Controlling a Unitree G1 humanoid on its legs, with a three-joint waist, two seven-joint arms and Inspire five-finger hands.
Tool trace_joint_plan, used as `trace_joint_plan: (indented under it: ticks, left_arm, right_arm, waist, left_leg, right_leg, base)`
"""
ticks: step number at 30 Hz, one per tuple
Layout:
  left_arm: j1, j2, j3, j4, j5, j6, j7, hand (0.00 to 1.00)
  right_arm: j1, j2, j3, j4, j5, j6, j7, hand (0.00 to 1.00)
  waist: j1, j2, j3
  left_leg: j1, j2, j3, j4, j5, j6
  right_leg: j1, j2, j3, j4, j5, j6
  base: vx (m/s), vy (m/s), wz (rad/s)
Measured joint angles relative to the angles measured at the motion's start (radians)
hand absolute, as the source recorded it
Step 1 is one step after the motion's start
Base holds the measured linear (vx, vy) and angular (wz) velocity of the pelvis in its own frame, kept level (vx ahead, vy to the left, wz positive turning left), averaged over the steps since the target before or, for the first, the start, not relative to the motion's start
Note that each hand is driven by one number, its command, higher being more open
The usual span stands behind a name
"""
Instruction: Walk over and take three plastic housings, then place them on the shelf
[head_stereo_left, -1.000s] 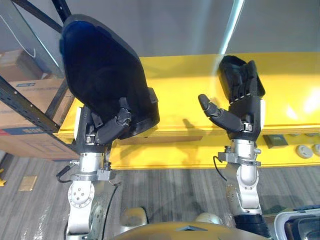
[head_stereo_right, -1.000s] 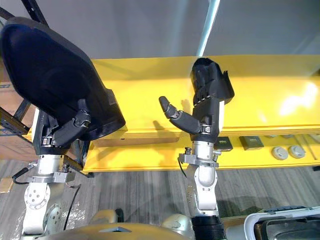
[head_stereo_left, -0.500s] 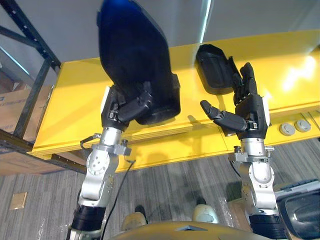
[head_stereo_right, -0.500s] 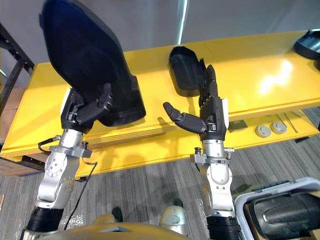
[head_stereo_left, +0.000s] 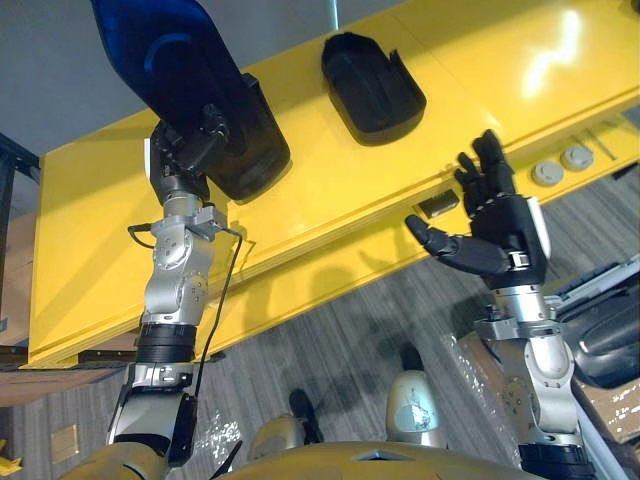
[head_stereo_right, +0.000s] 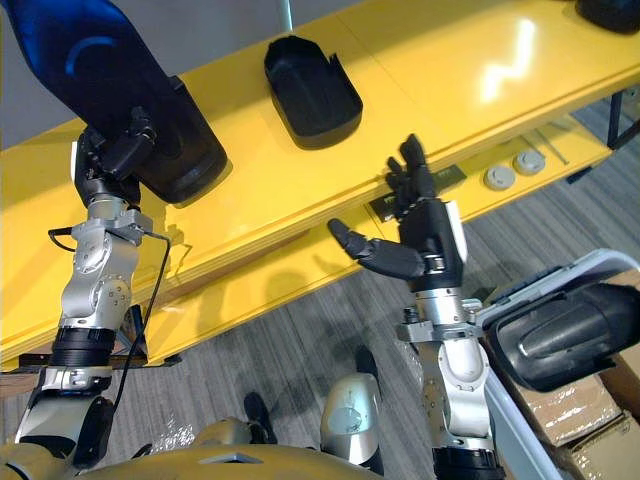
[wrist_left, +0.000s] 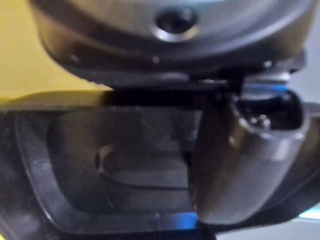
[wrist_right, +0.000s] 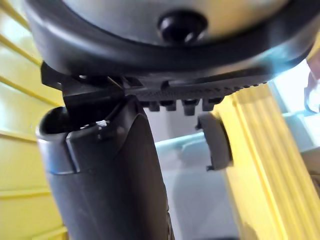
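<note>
My left hand (head_stereo_left: 188, 152) is raised at the upper left, shut on a large black plastic housing (head_stereo_left: 175, 75) held over the yellow shelf (head_stereo_left: 490, 60). In the left wrist view its thumb (wrist_left: 240, 160) lies curled across the housing's hollow inside (wrist_left: 115, 170). A second black housing (head_stereo_right: 312, 90) lies on the shelf top, hollow side up. My right hand (head_stereo_right: 425, 235) hangs open in front of the shelf's edge, well short of that housing, with nothing in it. Its thumb (wrist_right: 115, 180) stands straight in the right wrist view.
A third dark housing (head_stereo_right: 610, 10) sits at the shelf's far right. A grey bin (head_stereo_right: 540, 290) at the lower right holds another black housing (head_stereo_right: 570, 335), with cardboard boxes (head_stereo_right: 590, 420) beside it. Small round grey parts (head_stereo_left: 560, 165) lie on the shelf's lower ledge.
The whole view has swung. My right hand has drawn back from the second housing on the shelf top. My left hand keeps hold of its housing.
</note>
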Motion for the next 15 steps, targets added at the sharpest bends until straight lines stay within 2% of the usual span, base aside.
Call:
trace_joint_plan:
  ticks: [3,7,10,15]
  left_arm:
    - [-0.012,0.006,0.0,-0.001,-0.03,0.007,0.006,0.0]
    - [-0.03,0.014,0.005,-0.005,-0.081,0.004,0.019,0.0]
    - [-0.03,0.014,0.004,-0.013,-0.114,-0.01,0.012,0.0]
    - [-0.038,0.013,-0.018,-0.026,-0.136,0.016,0.0,0.0]
  right_arm:
    - [0.009,-0.003,0.057,-0.026,0.0,0.023,0.018,1.0]
    - [0.01,-0.029,0.132,-0.101,0.015,0.036,0.051,1.0]
    - [0.001,-0.039,0.195,-0.128,0.035,0.061,0.074,1.0]
    - [-0.011,-0.039,0.289,-0.159,0.033,0.101,0.068,1.0]
  waist:
    - [0.003,-0.001,0.005]
    - [0.008,-0.002,0.048]
    - [0.015,-0.004,0.049]
    - [0.033,-0.013,0.074]
  left_leg:
    - [-0.011,-0.001,-0.001,0.001,0.006,-0.002]
    - [-0.016,-0.008,-0.004,0.005,0.013,-0.003]
    - [-0.051,-0.012,-0.013,0.021,0.014,-0.003]
    - [-0.084,-0.013,-0.032,0.042,0.016,-0.005]
  right_leg:
    - [-0.032,0.0,0.006,0.043,-0.018,-0.003]
    - [-0.059,-0.01,0.009,0.107,-0.052,-0.001]
    - [-0.102,-0.019,0.008,0.149,-0.068,-0.001]
    - [-0.127,-0.032,-0.01,0.19,-0.088,-0.003]
  base:
    - [-0.05,-0.048,0.02]
    - [-0.07,-0.036,0.06]
    - [-0.04,-0.033,0.12]
    - [-0.02,-0.029,0.15]
